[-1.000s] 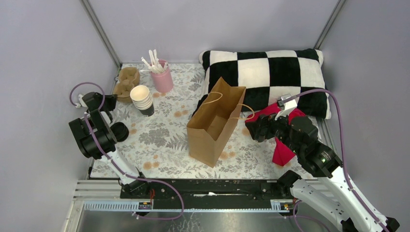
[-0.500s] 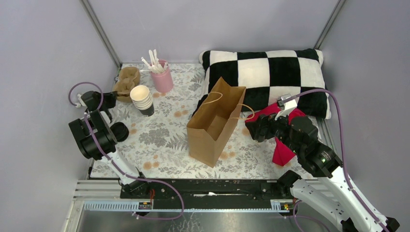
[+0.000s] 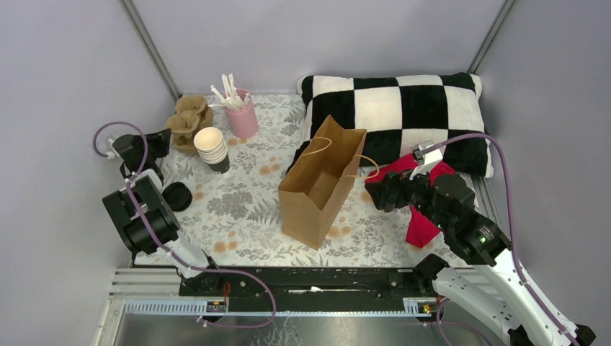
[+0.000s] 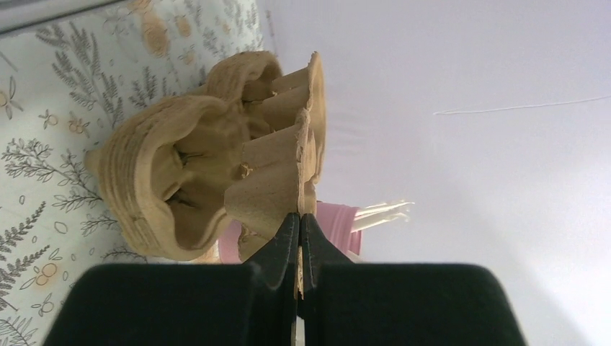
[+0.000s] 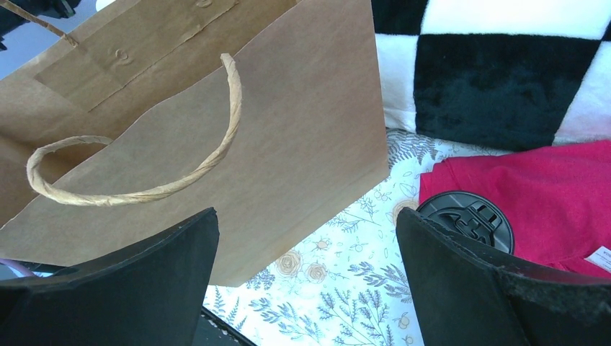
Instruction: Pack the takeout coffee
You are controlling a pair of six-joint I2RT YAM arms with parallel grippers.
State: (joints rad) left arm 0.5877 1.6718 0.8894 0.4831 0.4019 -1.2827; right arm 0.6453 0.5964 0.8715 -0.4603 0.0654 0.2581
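Observation:
The takeout coffee [image 5: 466,217] shows only in the right wrist view, as a round black sip lid against the red cloth [image 5: 533,184]; its cup is hidden. My right gripper [image 5: 306,216] [image 3: 387,192] hangs open just right of the upright brown paper bag [image 3: 320,184] [image 5: 216,108], with nothing between its fingers. At the far left, my left gripper [image 4: 300,216] [image 3: 161,139] is shut on the thin rim of a brown pulp cup carrier [image 4: 209,162] [image 3: 189,115], which hangs tilted.
A stack of lidless cups [image 3: 212,148] and a pink holder of stirrers [image 3: 242,115] [image 4: 335,223] stand beside the carrier. Loose black lids [image 3: 176,196] lie by the left arm. A checked pillow [image 3: 403,115] fills the back right. Walls close in on both sides.
The left gripper closed on the carrier's rim, then moved a little toward the back, lifting and tilting the carrier. The right arm has not moved.

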